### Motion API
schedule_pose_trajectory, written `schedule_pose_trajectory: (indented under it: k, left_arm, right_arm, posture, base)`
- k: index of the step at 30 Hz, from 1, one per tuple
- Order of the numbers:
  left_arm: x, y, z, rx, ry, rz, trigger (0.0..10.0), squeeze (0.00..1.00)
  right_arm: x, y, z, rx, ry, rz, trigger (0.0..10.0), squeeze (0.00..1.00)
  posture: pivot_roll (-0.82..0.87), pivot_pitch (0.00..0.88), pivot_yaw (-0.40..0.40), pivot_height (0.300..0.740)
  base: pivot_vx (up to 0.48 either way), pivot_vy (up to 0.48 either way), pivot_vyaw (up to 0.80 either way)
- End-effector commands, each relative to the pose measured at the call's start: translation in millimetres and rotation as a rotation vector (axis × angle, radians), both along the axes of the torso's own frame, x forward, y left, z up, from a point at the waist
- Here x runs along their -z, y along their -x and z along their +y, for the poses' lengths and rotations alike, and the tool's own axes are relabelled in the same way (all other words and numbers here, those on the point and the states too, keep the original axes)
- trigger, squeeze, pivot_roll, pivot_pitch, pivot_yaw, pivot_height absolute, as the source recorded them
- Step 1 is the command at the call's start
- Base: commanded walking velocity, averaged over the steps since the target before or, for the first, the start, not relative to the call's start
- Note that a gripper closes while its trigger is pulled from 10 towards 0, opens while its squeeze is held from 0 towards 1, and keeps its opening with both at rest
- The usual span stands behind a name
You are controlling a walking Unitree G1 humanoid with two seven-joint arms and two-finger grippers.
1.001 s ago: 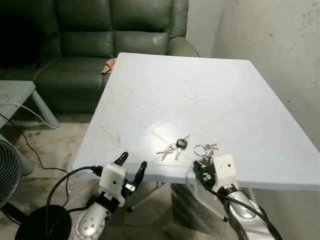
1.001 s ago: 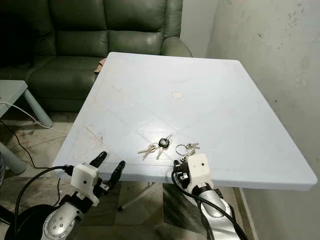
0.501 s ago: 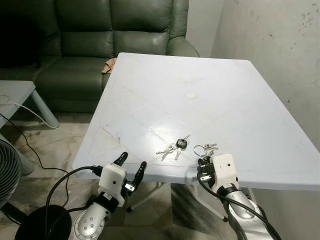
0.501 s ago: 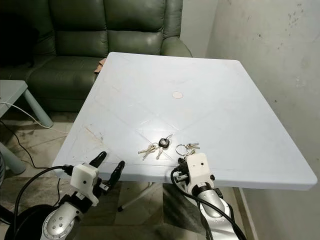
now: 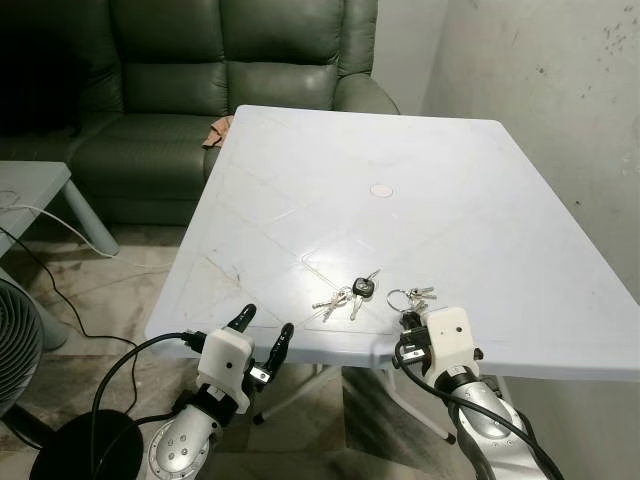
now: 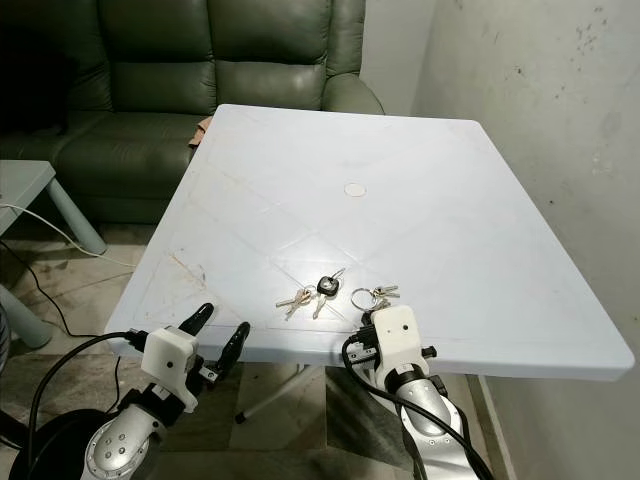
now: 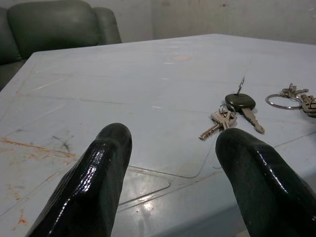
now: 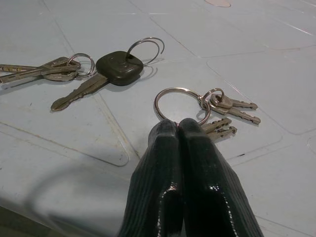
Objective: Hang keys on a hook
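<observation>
Two key bunches on table (image 5: 300,160) near front edge | my right gripper (image 8: 180,129) closed, empty, just by key ring (image 8: 180,102) | black-fob keys (image 8: 118,66) just beside | left gripper (image 7: 170,148) open, off table edge

On the table (image 5: 430,190) lie two key bunches: one with a black-headed key (image 8: 117,67) near the front edge, and a ring bunch (image 8: 207,108) just beside it, toward the wall. Two grippers sit at the table's front edge, the left gripper (image 5: 262,335) and the right gripper (image 8: 180,129). One sofa (image 5: 230,70) stands behind the table, one side table (image 5: 35,185) off its left side.
</observation>
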State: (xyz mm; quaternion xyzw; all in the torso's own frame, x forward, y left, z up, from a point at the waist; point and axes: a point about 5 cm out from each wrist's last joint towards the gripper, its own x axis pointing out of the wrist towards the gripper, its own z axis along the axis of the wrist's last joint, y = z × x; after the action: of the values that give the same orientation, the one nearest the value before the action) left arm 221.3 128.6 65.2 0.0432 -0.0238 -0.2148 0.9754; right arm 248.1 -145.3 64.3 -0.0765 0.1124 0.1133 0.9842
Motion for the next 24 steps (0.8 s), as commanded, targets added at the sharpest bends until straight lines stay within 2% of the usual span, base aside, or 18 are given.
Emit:
schedule_pose_trajectory:
  k: [1, 5, 6, 7, 10, 11, 12, 13, 15, 16, 19, 20, 23, 24]
  left_arm:
    - [-3, -0.4, -0.1, -0.003, -0.013, -0.012, 10.0, 0.00]
    - [-4, -2.2, -0.2, -0.006, -0.017, -0.021, 10.0, 0.00]
    - [-6, -4.3, 0.1, -0.009, -0.017, -0.029, 10.0, 0.00]
    - [-11, -10.3, 1.5, -0.023, -0.009, -0.045, 10.0, 0.00]
    - [-22, -21.6, 5.9, -0.059, 0.029, -0.072, 10.0, 0.00]
    - [-30, -31.5, 9.2, -0.101, 0.076, -0.084, 10.0, 0.00]
    - [-30, -31.5, 9.2, -0.101, 0.076, -0.084, 10.0, 0.00]
    - [-40, -43.9, 13.5, -0.150, 0.141, -0.098, 10.0, 0.00]
    - [-46, -50.6, 15.5, -0.178, 0.161, -0.108, 10.0, 0.00]
    - [-55, -59.2, 19.3, -0.217, 0.186, -0.127, 10.0, 0.00]
    - [-67, -70.2, 24.2, -0.267, 0.223, -0.151, 10.0, 0.00]
    - [-75, -77.3, 29.5, -0.304, 0.249, -0.156, 10.0, 0.00]
    - [-79, -80.5, 31.8, -0.320, 0.264, -0.155, 10.0, 0.00]
    - [-84, -81.4, 34.6, -0.328, 0.280, -0.165, 10.0, 0.00]
  right_arm:
    - [-3, -0.1, -0.1, -0.001, -0.003, -0.014, 0.0, 0.00]
    - [-6, -3.4, -0.1, 0.017, -0.042, -0.027, 0.0, 0.00]
    - [-11, -6.5, 0.9, 0.023, -0.099, -0.044, 0.0, 0.00]
    - [-20, -14.3, 1.4, 0.055, -0.189, -0.077, 0.0, 0.00]
    - [-37, -26.5, 5.1, 0.059, -0.304, -0.146, 0.0, 0.00]
    - [-45, -33.3, 7.4, 0.052, -0.324, -0.170, 0.0, 0.00]
    - [-45, -33.3, 7.4, 0.052, -0.324, -0.170, 0.0, 0.00]
    - [-55, -41.8, 9.4, 0.041, -0.327, -0.221, 0.0, 0.00]
    - [-59, -45.9, 10.1, 0.032, -0.346, -0.234, 0.0, 0.00]
    - [-66, -50.9, 10.2, 0.023, -0.349, -0.273, 1.4, 0.00]
    - [-76, -57.6, 9.9, 0.011, -0.356, -0.328, 1.4, 0.00]
    - [-81, -63.6, 6.9, 0.030, -0.362, -0.335, 2.5, 0.00]
    - [-83, -66.4, 5.6, 0.037, -0.366, -0.339, 2.5, 0.00]
    - [-86, -66.9, 5.3, 0.023, -0.368, -0.361, 5.1, 0.00]
  posture:
    - [-0.09, 0.001, -0.029, 0.740]
    - [-0.09, 0.003, -0.030, 0.740]
    - [-0.09, 0.005, -0.033, 0.740]
    - [-0.08, 0.007, -0.036, 0.740]
    - [-0.08, 0.008, -0.036, 0.740]
    - [-0.08, 0.008, -0.037, 0.740]
    - [-0.08, 0.008, -0.037, 0.740]
    - [-0.07, 0.005, -0.035, 0.740]
    - [-0.07, 0.005, -0.035, 0.740]
    - [-0.07, 0.004, -0.036, 0.740]
    - [-0.07, 0.004, -0.036, 0.740]
    - [-0.07, 0.000, -0.036, 0.740]
    - [-0.07, 0.000, -0.036, 0.740]
    - [-0.07, 0.000, -0.034, 0.740]
  base:
    - [0.000, 0.000, 0.00]
    - [0.000, 0.000, 0.00]
    - [0.000, 0.000, 0.00]
    - [0.000, 0.000, 0.00]
    - [0.000, 0.000, 0.00]
    - [0.000, 0.000, 0.00]
    - [0.000, 0.000, 0.00]
    - [0.000, 0.000, 0.00]
    - [0.000, 0.000, 0.00]
    - [0.000, 0.000, 0.00]
    - [0.000, 0.000, 0.00]
    - [0.000, 0.000, 0.00]
    - [0.000, 0.000, 0.00]
    - [0.000, 0.000, 0.00]
